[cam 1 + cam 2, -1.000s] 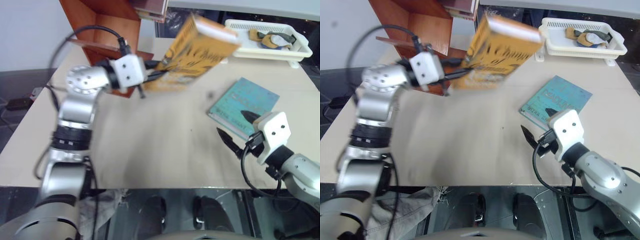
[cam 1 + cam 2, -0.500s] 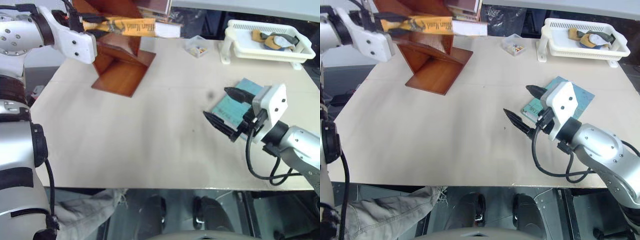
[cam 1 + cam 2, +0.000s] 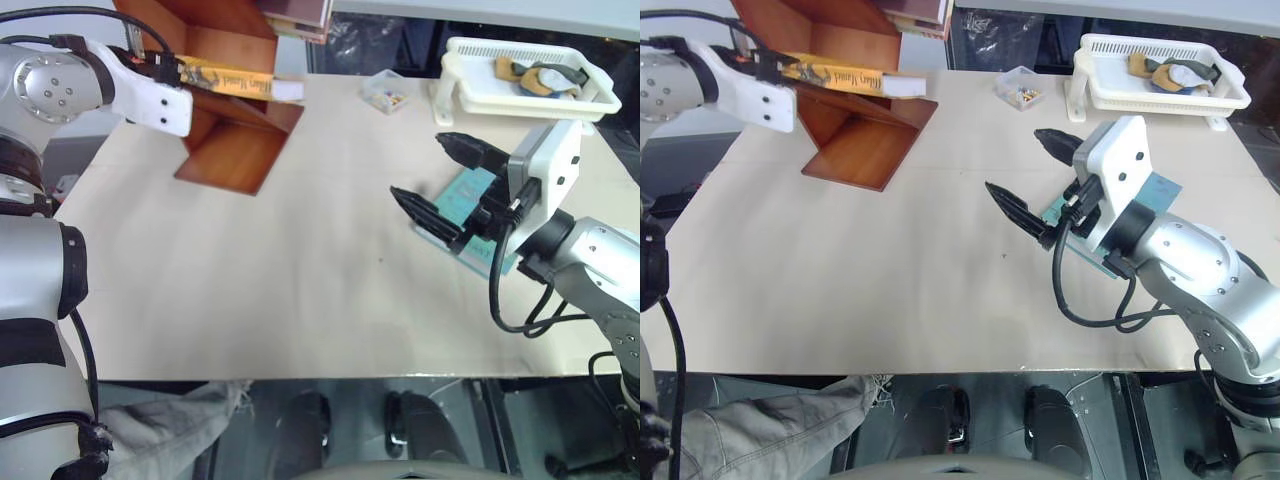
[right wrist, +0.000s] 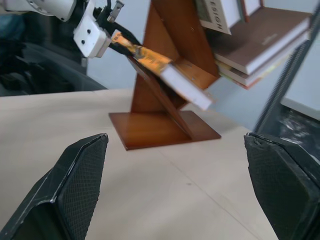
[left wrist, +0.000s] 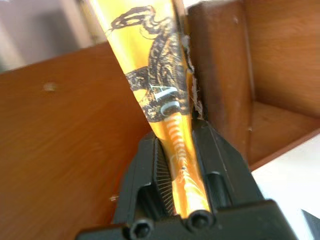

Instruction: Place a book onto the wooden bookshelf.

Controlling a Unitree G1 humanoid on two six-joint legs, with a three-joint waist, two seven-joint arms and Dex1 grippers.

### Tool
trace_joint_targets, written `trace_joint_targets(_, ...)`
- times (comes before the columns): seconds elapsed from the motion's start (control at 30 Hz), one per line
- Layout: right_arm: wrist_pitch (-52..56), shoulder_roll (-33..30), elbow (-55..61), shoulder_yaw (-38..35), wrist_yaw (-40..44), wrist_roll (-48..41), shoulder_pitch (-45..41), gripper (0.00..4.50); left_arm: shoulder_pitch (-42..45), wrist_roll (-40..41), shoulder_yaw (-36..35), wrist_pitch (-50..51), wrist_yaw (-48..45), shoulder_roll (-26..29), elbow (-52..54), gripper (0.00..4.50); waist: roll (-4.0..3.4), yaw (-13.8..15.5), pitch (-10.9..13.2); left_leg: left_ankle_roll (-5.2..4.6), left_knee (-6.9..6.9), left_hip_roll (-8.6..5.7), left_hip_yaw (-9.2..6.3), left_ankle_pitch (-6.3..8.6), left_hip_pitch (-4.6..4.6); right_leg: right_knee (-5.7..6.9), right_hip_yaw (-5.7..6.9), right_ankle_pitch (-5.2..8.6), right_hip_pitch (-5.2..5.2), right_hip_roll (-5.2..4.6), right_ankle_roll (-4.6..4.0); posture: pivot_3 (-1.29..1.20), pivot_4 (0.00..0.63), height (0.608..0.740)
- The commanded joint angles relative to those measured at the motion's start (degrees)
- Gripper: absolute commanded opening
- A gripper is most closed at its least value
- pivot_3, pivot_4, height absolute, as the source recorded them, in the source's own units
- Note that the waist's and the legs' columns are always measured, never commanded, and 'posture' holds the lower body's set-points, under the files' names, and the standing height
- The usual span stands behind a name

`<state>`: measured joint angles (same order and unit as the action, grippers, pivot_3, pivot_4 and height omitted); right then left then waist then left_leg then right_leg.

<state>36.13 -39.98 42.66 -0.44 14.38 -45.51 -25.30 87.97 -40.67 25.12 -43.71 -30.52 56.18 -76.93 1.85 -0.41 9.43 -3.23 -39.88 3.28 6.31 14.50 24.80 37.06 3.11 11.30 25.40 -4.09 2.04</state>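
Left wrist view shows left tool [image 5: 182, 170] apparently pinching the book [image 3: 232, 79]; right tool [image 3: 442, 178] gapes empty.

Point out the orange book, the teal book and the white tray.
orange book [image 3: 835, 75], right eye view, on its spine.
teal book [image 3: 1160, 190], right eye view, on its exposed corner.
white tray [image 3: 1160, 97], right eye view, on its front wall.

Book carried from over the table onto the shelf panel

A second ago the left gripper [image 5: 182, 165] held the book [image 3: 232, 81] aloft over the table's far side, cover up; now the book lies along a slanted panel of the wooden bookshelf [image 3: 235, 150], the fingers still on its spine end. Meanwhile the right gripper [image 3: 445, 178], jaws wide apart throughout, has risen from the teal book's near edge to above the book [image 3: 470, 190].
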Motion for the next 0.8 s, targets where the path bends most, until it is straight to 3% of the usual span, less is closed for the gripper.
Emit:
trace_joint_targets(0.03,0.36,0.76,1.89,-1.26,-0.31,1.24,0.52,4.5,2.14,-0.34,-0.65,2.22,2.36,1.76,-1.13,2.65,0.01,-0.3,0.01,0.0,0.0,0.0,0.04,0.0,0.0,0.04,-0.04,0.0,0.05,0.0,0.0,0.0,0.15,0.74)
trace_joint_targets(0.13,0.59,1.24,2.25,-1.31,-0.01,2.14,1.56,4.5,1.93,0.62,-1.71,1.46,3.62,2.18,-1.16,4.28,0.07,-0.23,0.04,0.0,0.0,0.0,0.06,0.0,0.05,0.14,-0.07,0.01,0.14,-0.01,0.0,0.0,0.15,0.74)
trace_joint_targets(0.17,0.69,1.31,2.36,-1.31,0.2,2.48,1.91,4.5,1.58,1.74,-2.66,0.77,3.35,2.53,-1.14,4.45,0.07,-0.21,0.04,0.0,0.0,0.0,0.07,0.0,0.06,0.13,-0.08,0.0,0.14,-0.02,0.0,0.0,0.15,0.74)
trace_joint_targets(0.3,0.96,1.26,2.43,-1.95,1.31,2.96,3.19,4.5,-1.25,14.06,-13.02,-1.54,-6.13,3.0,-0.94,4.45,0.1,-0.21,0.06,0.0,-0.01,-0.01,0.1,0.0,0.07,0.12,-0.09,0.01,0.14,-0.06,0.01,0.0,0.15,0.74)
trace_joint_targets(0.47,0.93,-0.02,1.13,-2.51,3.84,4.14,4.37,4.5,-7.66,32.3,-27.42,-0.37,-24.34,2.4,1.75,4.45,0.1,-0.26,0.06,0.01,-0.06,0.0,0.1,0.0,0.03,0.25,-0.09,0.01,0.15,-0.06,0.0,0.0,0.15,0.74)
trace_joint_targets(0.57,0.93,-1.49,-0.32,-2.55,6.59,5.31,5.09,4.5,-13.69,46.0,-35.97,8.9,-36.75,0.44,8.94,4.45,0.11,-0.26,0.05,0.01,-0.21,-0.01,0.09,0.0,0.03,0.42,-0.1,0.01,0.14,-0.06,0.0,0.0,0.15,0.74)
trace_joint_targets(0.67,1.04,-2.95,-1.77,-2.93,9.52,5.57,5.79,4.5,-31.89,59.92,-39.46,30.51,-41.26,-2.33,35.96,4.45,0.03,-0.31,0.02,0.01,-0.34,0.01,0.05,0.0,0.0,0.56,-0.16,0.02,0.11,-0.13,0.01,0.0,0.15,0.74)
trace_joint_targets(0.73,1.68,-3.71,-2.42,-3.44,11.18,4.8,6.37,4.5,-49.28,67.82,-41.11,45.85,-34.88,-4.15,60.66,4.45,-0.01,-0.58,0.0,0.01,-0.36,0.04,-0.14,-0.01,-0.14,0.79,-0.4,0.06,0.11,-0.22,0.07,0.0,0.15,0.74)
trace_joint_targets(0.8,1.94,-4.84,-2.03,-3.64,12.49,5.49,8.38,4.5,-63.15,71.64,-42.73,55.01,-26.6,-7.79,76.47,4.45,0.13,-0.56,0.05,0.17,-0.38,0.06,-0.09,-0.1,-0.16,0.8,-0.54,0.06,0.15,-0.24,0.1,0.0,0.15,0.74)
